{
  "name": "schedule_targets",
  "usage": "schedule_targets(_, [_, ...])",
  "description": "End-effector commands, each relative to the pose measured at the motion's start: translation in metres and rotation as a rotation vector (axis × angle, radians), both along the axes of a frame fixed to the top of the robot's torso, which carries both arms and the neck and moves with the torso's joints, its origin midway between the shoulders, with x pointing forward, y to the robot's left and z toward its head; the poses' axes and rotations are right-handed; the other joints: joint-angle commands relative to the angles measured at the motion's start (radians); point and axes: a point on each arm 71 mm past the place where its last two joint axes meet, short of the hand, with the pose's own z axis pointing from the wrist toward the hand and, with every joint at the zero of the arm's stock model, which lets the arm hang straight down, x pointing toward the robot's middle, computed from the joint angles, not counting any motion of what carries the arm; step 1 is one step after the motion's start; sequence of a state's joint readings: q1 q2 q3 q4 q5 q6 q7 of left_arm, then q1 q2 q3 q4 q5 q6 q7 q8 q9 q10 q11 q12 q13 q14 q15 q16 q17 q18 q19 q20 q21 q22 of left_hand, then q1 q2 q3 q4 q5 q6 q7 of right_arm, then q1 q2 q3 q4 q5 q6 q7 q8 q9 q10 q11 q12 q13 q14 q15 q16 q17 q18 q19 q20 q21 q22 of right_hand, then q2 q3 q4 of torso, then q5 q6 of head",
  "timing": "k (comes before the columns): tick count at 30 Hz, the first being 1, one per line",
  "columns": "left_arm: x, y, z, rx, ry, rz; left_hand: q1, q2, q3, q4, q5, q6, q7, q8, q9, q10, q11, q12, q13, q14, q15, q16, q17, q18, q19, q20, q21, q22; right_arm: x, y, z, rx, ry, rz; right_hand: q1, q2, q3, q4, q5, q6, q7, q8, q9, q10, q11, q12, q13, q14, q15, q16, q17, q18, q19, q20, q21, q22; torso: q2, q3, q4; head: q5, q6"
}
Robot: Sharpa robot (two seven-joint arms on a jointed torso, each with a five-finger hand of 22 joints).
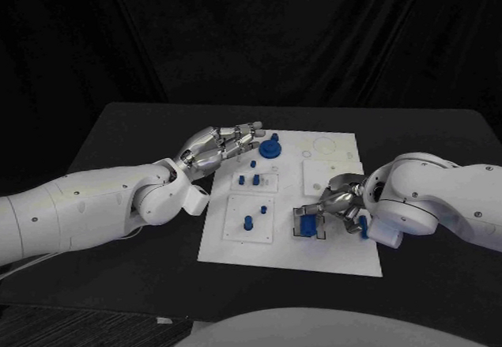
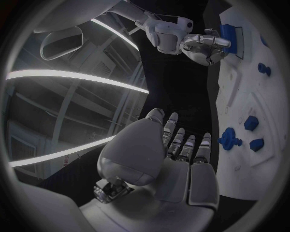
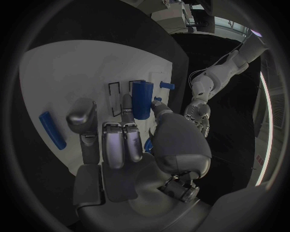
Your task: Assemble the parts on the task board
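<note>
The white task board (image 1: pixel 330 157) lies mid-table. My right hand (image 1: pixel 335 204) is over its near right part, thumb and a finger pinching an upright blue block (image 1: pixel 309 225) at a black-outlined slot. In the right wrist view the blue block (image 3: pixel 142 99) sits between fingertip and thumb of that hand (image 3: pixel 130 145). My left hand (image 1: pixel 219 148) hovers at the board's far left edge with straight fingers and holds nothing. A blue round knob (image 1: pixel 270 148) stands just beside its fingertips. The left wrist view shows this hand (image 2: pixel 175 159), the knob (image 2: pixel 228 139) and the right hand (image 2: pixel 202 43) beyond.
Small blue pegs (image 1: pixel 249 178) stand mid-board, and two more (image 1: pixel 254 218) sit in a square recess nearer me. A long blue bar (image 1: pixel 363 227) lies on the board beside the right hand, the same bar (image 3: pixel 52 130) showing in the right wrist view. Black table (image 1: pixel 134 133) surrounds the board.
</note>
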State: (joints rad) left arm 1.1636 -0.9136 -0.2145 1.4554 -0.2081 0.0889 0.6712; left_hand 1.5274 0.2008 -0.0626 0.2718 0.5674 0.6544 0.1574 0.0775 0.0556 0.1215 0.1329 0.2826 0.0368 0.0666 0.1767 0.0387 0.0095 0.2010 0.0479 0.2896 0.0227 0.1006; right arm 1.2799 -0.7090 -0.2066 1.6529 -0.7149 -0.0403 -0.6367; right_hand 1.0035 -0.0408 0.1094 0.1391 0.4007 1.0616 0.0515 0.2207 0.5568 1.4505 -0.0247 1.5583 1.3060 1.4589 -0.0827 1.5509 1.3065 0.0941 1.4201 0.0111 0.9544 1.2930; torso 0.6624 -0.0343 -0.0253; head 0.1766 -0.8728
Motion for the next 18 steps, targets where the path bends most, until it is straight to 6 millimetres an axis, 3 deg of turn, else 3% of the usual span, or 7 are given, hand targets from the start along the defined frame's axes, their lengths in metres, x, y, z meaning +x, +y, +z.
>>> schedule_targets(1, [-0.0006, -0.0017, 0.0003, -0.017, 0.001, -0.013, 0.003, -0.004, 0.035, 0.000, 0.019, 0.010, 0.001, 0.007, 0.010, 0.005, 0.010, 0.017, 0.007, 0.005, -0.006, 0.013, 0.011, -0.024, 0.011, 0.003, 0.009, 0.013, -0.0019, 0.0008, -0.0030, -0.025, 0.014, 0.024, -0.016, 0.016, 0.084, -0.009, -0.003, -0.022, -0.010, 0.040, 0.047, 0.120, -0.009, 0.013, 0.265, 0.112, -0.008, 0.020, 0.264, 0.016, 0.001, 0.009, -0.017, 0.128, 0.000, -0.0005, -0.0002, 0.001, 0.000])
schedule_targets(9, [-0.0005, -0.0019, -0.0002, -0.017, 0.004, -0.015, 0.003, -0.004, 0.037, 0.000, 0.020, 0.016, 0.002, 0.008, 0.010, 0.005, 0.010, 0.016, 0.007, 0.006, -0.004, 0.014, 0.011, -0.024, 0.011, 0.003, 0.009, 0.013, -0.0031, 0.0021, -0.0060, -0.025, 0.019, 0.024, -0.045, 0.017, 0.050, 0.017, -0.121, -0.020, -0.009, 0.041, 0.048, 0.120, -0.008, 0.013, 0.265, 0.112, -0.007, 0.020, 0.264, 0.016, 0.003, 0.010, -0.020, 0.129, 0.000, -0.0002, -0.0010, 0.004, 0.000])
schedule_targets(18, [-0.0005, -0.0017, -0.0006, -0.015, 0.008, -0.017, 0.003, -0.004, 0.038, 0.000, 0.019, 0.020, 0.002, 0.009, 0.011, 0.005, 0.011, 0.018, 0.007, 0.007, -0.003, 0.014, 0.012, -0.025, 0.011, 0.003, 0.009, 0.013, -0.0021, 0.0015, -0.0065, -0.019, 0.010, 0.007, -0.069, 0.030, 0.030, 0.041, -0.150, -0.020, -0.009, 0.041, 0.050, 0.120, -0.008, 0.013, 0.265, 0.112, -0.007, 0.020, 0.264, 0.017, 0.003, 0.010, -0.026, 0.128, 0.001, -0.0001, -0.0005, 0.005, 0.000])
